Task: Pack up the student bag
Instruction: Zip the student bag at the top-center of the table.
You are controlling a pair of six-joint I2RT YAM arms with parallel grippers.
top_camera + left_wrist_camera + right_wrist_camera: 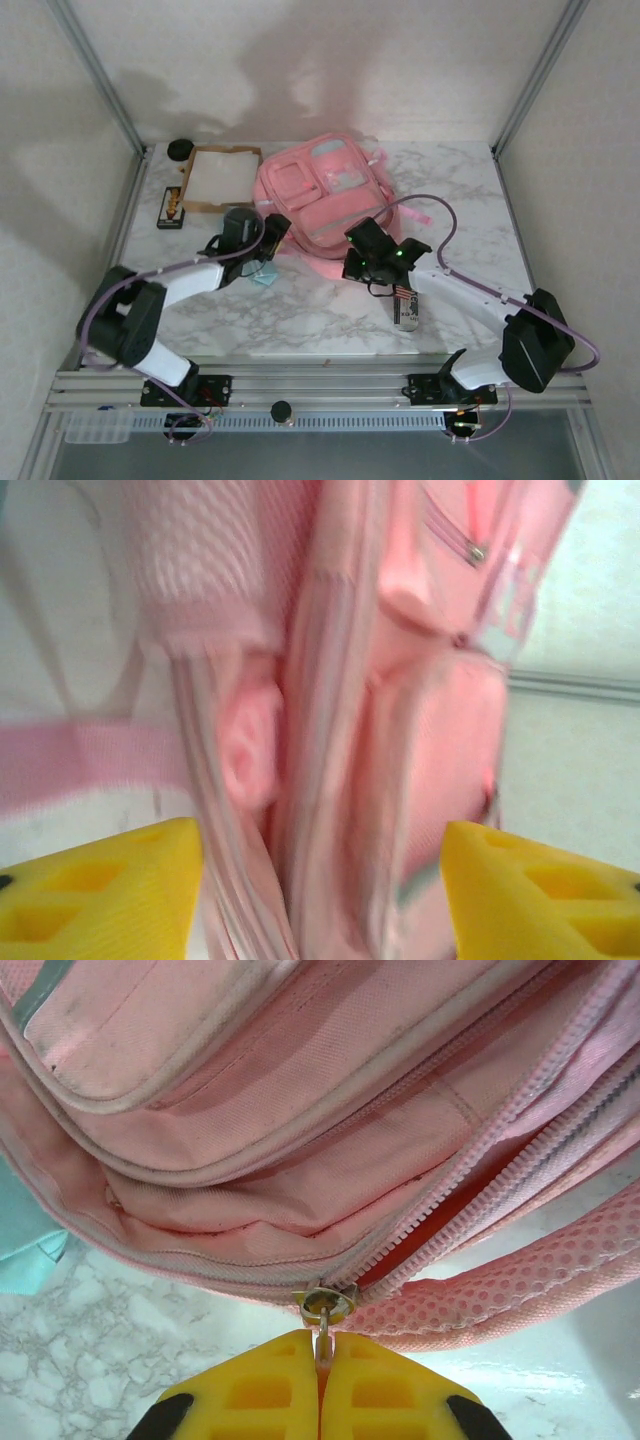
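Observation:
The student bag (320,190), a pink backpack, lies flat in the middle of the marble table. My right gripper (352,264) is at its near edge. In the right wrist view its yellow fingers (250,1390) are shut on the metal zip pull (323,1338) of the main zip, which gapes open to the right of the slider. My left gripper (272,234) sits at the bag's near left corner. The left wrist view is blurred; the yellow fingers (100,890) stand well apart, with folds of the bag (340,780) between them and not pinched.
A shallow cardboard box (220,175) stands left of the bag, a black round item (180,149) behind it, and a dark flat case (171,208) near the left edge. A light-blue pouch (264,274) lies under the left arm. A small striped object (407,306) lies by the right arm.

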